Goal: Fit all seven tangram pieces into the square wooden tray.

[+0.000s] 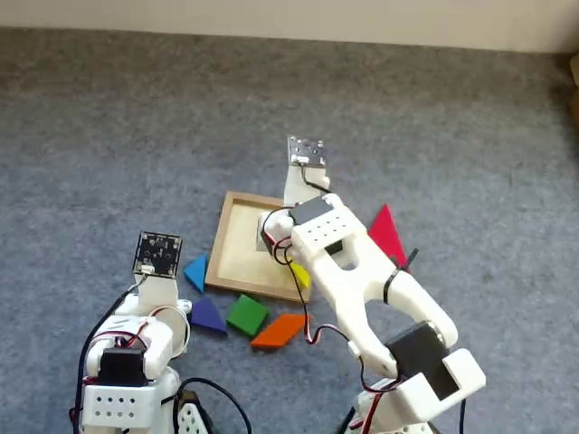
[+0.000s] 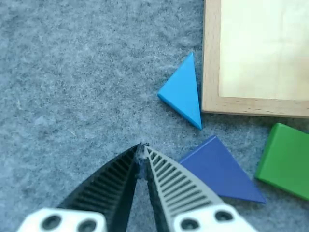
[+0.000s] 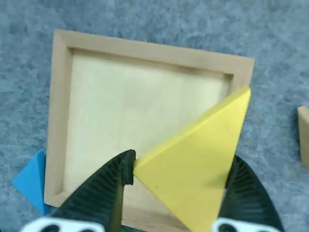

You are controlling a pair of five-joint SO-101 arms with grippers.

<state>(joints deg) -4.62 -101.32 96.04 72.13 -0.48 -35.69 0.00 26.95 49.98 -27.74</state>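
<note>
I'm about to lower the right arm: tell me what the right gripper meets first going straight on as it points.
Probably the square wooden tray: the yellow triangular piece held in the right gripper hangs over its bare floor, one corner over the rim. Depth is unclear, so the rim could come first.

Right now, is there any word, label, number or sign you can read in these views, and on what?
No readable text anywhere.
The wooden tray and the yellow triangle held in the right gripper are plain.
Camera board on the left arm: any print is too small to read.
</note>
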